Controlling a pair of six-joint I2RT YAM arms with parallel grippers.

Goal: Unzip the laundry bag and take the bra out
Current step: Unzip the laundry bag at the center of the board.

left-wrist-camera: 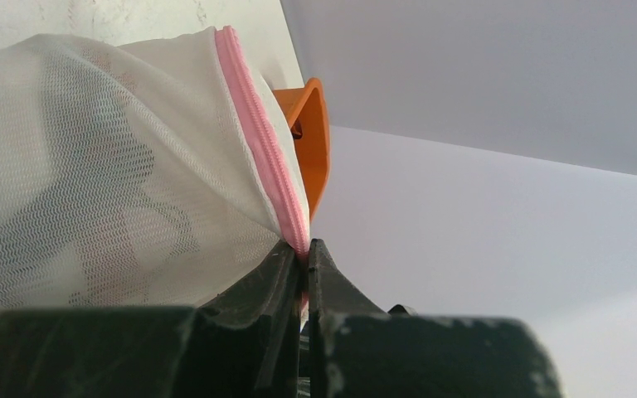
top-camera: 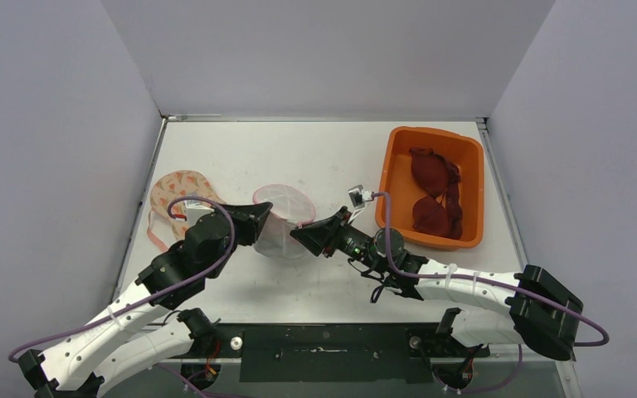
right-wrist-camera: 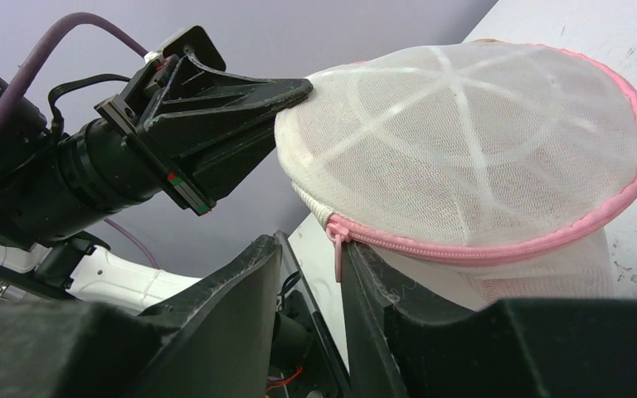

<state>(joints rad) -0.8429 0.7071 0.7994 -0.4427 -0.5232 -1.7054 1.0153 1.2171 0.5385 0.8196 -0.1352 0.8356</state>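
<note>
Two grippers meet at the white mesh laundry bag (top-camera: pixel 280 217), which sits near the middle of the table (top-camera: pixel 315 149), slightly left of centre, with one arm on each side. The left gripper (top-camera: pixel 264 217) has its jaws pressed together on the bag's left edge. Its wrist view shows the fingertips pinching the pink zipper (left-wrist-camera: pixel 261 141) seam right where the mesh ends. The bag is lifted and tilted, so its round, domed top faces the right wrist camera.

The right gripper (right-wrist-camera: pixel 313 246) stands at the bag's near-right side with its jaws apart. The small pink zipper pull (right-wrist-camera: pixel 334 245) hangs down in the gap between them, close against the right-hand finger (right-wrist-camera: pixel 365 274), and is not pinched. From there the zipper runs closed around the rim of the bag. What lies inside cannot be made out through the mesh.

To the right, an orange bin (top-camera: pixel 384 186) stands on the table, well apart from the bag. One dark red bra lies in it, one cup at the far end (top-camera: pixel 433 170) and one at the near end (top-camera: pixel 431 215). At the far left of the table, a patterned bra (top-camera: pixel 174 192) lies flat, just beyond the left arm.
</note>
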